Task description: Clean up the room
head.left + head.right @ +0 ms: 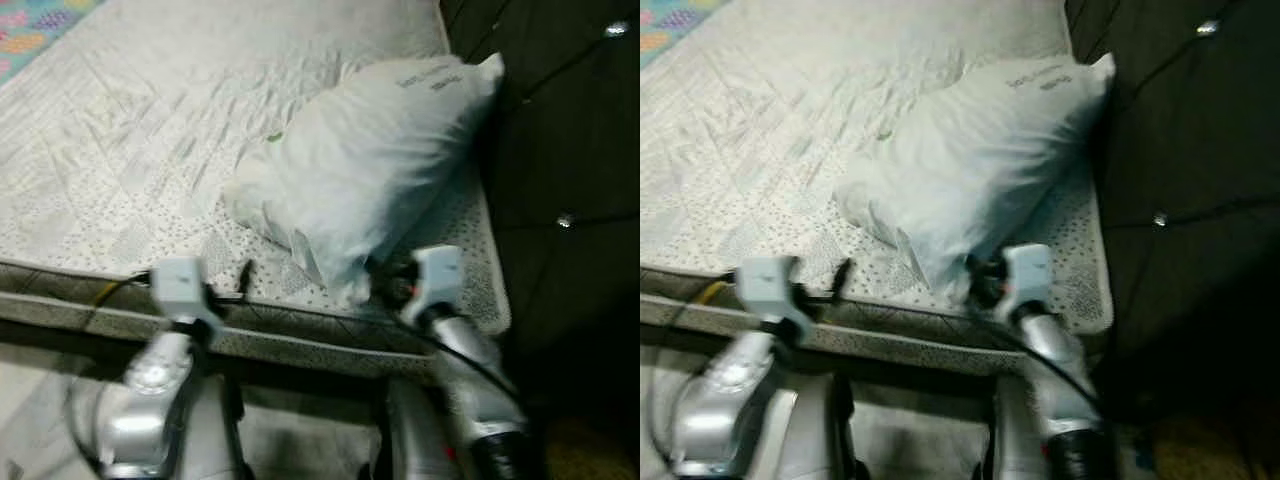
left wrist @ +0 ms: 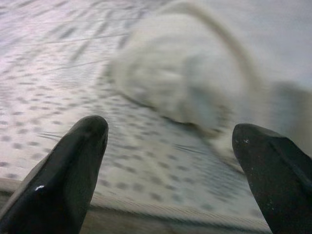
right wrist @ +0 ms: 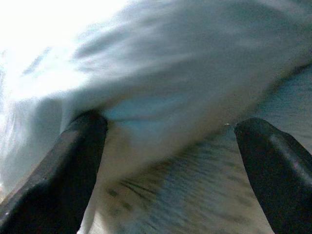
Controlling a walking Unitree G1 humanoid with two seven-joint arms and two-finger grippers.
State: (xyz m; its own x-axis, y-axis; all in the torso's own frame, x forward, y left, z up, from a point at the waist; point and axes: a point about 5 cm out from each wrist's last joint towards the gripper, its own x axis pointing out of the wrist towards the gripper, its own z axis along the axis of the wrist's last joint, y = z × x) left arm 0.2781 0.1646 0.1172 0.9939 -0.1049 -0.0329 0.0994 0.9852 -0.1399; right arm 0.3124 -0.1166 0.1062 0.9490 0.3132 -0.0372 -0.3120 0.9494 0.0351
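Note:
A white pillow (image 1: 370,160) lies slanted on the bed, its far end close to the headboard and its near corner by the bed's front edge. My right gripper (image 3: 170,131) is open at that near corner. One of its fingers (image 3: 78,156) is against the pillow's underside and the other is over the sheet. My left gripper (image 2: 170,141) is open above the front edge of the mattress (image 1: 130,150), to the left of the pillow (image 2: 185,83) and apart from it. Nothing is between its fingers.
A dark tufted headboard (image 1: 570,130) with shiny studs rises on the right. The white dotted sheet is wrinkled in the middle of the bed. A colourful patterned cloth (image 1: 35,25) shows at the far left corner. The bed's padded side (image 1: 290,330) runs just before my arms.

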